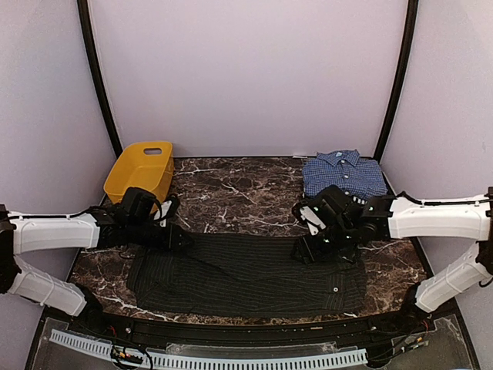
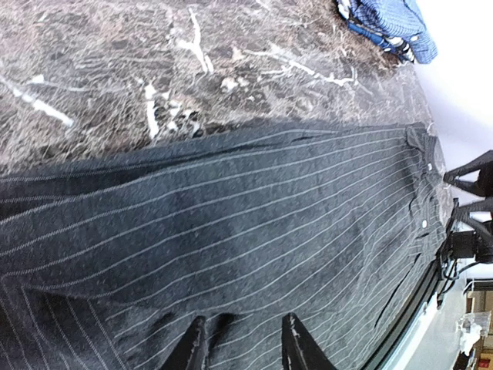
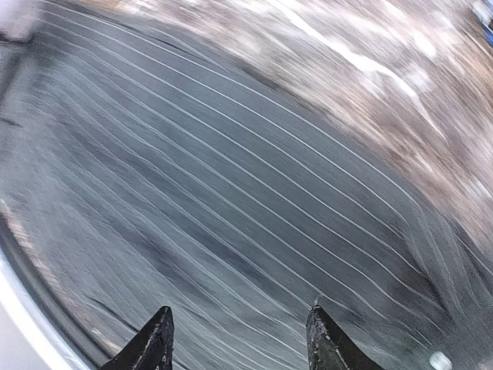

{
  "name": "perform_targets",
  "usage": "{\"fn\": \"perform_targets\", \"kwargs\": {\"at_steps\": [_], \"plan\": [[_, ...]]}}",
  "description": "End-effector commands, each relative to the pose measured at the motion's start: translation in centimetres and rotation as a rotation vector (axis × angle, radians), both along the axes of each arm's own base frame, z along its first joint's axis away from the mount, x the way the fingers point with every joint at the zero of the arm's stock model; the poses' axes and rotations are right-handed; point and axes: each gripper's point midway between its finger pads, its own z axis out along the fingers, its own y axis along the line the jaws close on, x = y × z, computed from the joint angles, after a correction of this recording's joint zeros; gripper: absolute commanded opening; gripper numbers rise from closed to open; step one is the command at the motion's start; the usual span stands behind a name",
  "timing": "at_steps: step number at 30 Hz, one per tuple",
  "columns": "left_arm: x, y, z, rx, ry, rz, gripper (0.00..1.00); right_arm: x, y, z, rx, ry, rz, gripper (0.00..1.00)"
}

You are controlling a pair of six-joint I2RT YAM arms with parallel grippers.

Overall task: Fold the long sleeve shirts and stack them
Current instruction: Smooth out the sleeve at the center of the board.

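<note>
Top camera looks down; wrist cameras (both close) share the black shirt (image 1: 246, 274).

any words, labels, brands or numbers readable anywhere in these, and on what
None can be read.
black pinstriped shirt: only stripes and small buttons, no tag or print showing.
blue checked shirt: no label visible.
yellow basket: plain, no marking.
clutter past the table edge in the left wrist view: too small and blurred to read.
</note>
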Motion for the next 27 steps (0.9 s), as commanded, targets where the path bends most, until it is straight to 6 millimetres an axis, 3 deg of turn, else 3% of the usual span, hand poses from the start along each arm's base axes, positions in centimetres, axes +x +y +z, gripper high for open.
{"fn": "perform_targets", "kwargs": {"at_steps": [1, 4, 8, 13, 18, 27], "plan": [[1.2, -1.5, 1.1, -0.066, -0.04, -0.009, 0.32, 0.2, 8.1, 4.0, 0.302, -0.078, 0.144, 0.54], [2.1, -1.6, 0.0, -0.038, -0.017, 0.018, 0.32, -0.3, 11.7, 3.8, 0.347, -0.08, 0.213, 0.53], [3.2, -1.5, -1.4, -0.003, -0.001, 0.061, 0.3, -0.5, 16.4, 1.9, 0.33, -0.08, 0.29, 0.52], [2.8, -0.4, -4.1, 0.066, 0.053, 0.089, 0.24, -2.0, 20.4, -1.1, 0.276, -0.06, 0.389, 0.47], [1.4, 1.4, -6.5, 0.134, 0.094, 0.121, 0.2, -4.1, 20.1, -4.7, 0.178, -0.02, 0.432, 0.4], [0.1, 3.2, -8.3, 0.187, 0.108, 0.149, 0.16, -7.0, 18.0, -8.9, 0.032, 0.003, 0.464, 0.31]]}}
